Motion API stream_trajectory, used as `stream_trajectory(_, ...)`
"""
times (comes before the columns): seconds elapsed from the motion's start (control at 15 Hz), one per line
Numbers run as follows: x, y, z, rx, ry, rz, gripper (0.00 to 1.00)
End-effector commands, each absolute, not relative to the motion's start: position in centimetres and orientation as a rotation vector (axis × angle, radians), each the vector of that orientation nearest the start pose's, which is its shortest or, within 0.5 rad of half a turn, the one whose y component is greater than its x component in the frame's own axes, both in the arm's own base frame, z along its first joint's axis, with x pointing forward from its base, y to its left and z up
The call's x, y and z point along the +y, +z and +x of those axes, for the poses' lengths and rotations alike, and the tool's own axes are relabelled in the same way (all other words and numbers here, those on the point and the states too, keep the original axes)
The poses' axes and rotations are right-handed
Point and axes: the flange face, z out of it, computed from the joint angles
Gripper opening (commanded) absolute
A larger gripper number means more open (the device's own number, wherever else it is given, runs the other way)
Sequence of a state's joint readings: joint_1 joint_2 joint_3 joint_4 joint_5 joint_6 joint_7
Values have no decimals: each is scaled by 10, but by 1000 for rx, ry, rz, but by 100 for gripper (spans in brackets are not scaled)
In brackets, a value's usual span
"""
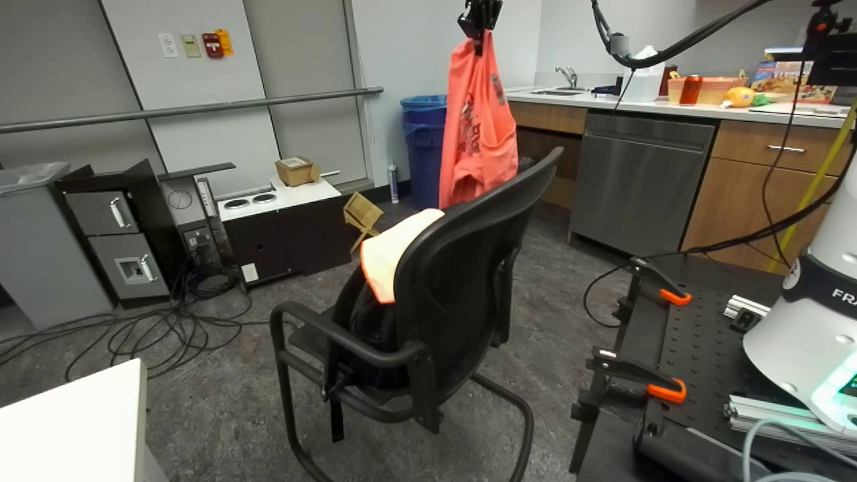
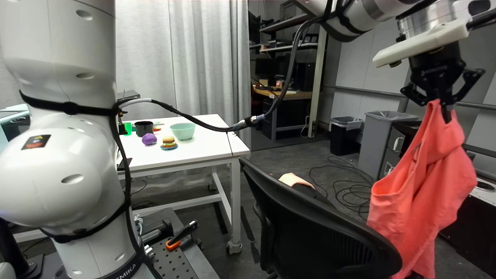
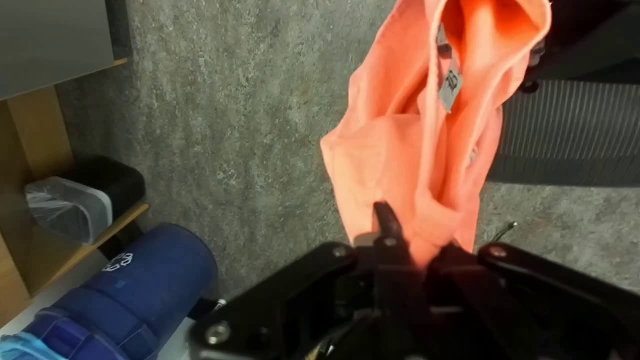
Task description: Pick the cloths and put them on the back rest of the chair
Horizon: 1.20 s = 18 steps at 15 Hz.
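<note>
Grey floor [image 1: 221,415] spreads around you, and along its far side, in an exterior view, you have a counter [image 1: 576,102], a dishwasher [image 1: 639,184] and a blue bin [image 1: 423,154]. Loose cables [image 1: 181,335] lie near a low cabinet [image 1: 294,231] with a white top. Past your arm [image 2: 58,166], in an exterior view, a white table [image 2: 201,149] stands before a pale curtain [image 2: 201,58]; on the table sit a green bowl [image 2: 183,131], a toy burger [image 2: 169,142], a purple toy [image 2: 149,139] and a black mug [image 2: 144,128].

Your gripper [image 1: 478,45] is clamped on the top of the red cloth [image 1: 475,127], its fingers [image 3: 389,225] close together with the fabric pinched between them. From there the cloth hangs down in long folds, with dark print on it in an exterior view and a grey tag [image 3: 451,85] showing in the wrist view.

Your chair [image 1: 428,335] stands on the floor, its back rest [image 2: 306,224] tilted. You hold the red cloth just past the back rest, near one end of it; in both exterior views the rim hides some of the fabric. Whether the two touch, you cannot tell.

On the seat side, the pale cloth [image 1: 395,248], orange along its edge, lies on what looks like a black bag [image 1: 371,321], its upper edge close to the rim of the back rest. In an exterior view you see only a small part of it, beyond the back rest. You cannot tell whether it touches the back rest.
</note>
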<state>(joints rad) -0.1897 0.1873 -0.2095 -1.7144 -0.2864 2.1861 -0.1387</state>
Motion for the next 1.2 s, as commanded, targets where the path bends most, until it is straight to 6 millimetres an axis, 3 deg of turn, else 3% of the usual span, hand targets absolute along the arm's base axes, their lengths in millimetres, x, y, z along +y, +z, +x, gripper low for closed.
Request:
stream_trajectory(0.0, -264, 545, 600, 344, -554, -3419, 1)
stream_trajectory(0.33, -244, 576, 596, 324, -679, -3239, 1)
stream_trajectory(0.53, -227, 589, 580, 248, -640, -3189, 1)
stream_trajectory(0.8, -207, 611, 540, 148, -568, -3198, 1)
stream_trajectory(1.13, -186, 633, 472, 45, -492, -3190, 1)
